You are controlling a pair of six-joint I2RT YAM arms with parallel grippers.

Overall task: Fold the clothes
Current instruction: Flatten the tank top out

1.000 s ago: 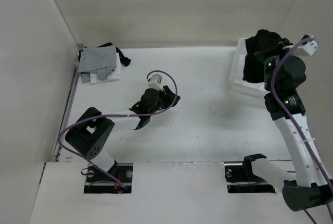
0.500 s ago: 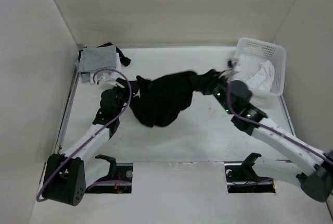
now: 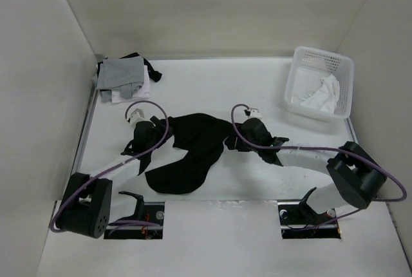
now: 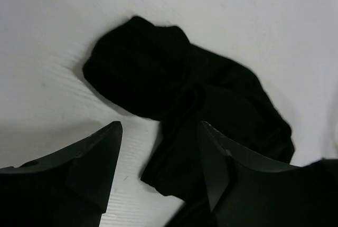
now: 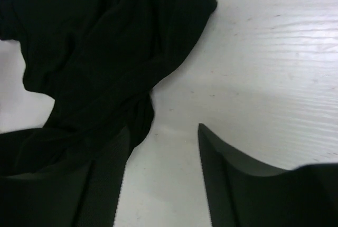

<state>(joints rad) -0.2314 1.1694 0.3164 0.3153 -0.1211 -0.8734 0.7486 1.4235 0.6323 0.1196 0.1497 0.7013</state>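
Since both sets of fingers stand wide apart, nothing is held right now. The black cloth lies bunched up in the middle of the table, between the two arms. The left gripper sits just beside its left edge, and a bit of cloth pokes in between the open fingers. The right gripper is at the top right corner, with one finger touching the cloth. The cloth's long way runs on a slant, from that top right end down to a rounded end near the left arm's base. I think the right gripper is nearer for grabbing a corner, and the cloth needs spreading flat first.
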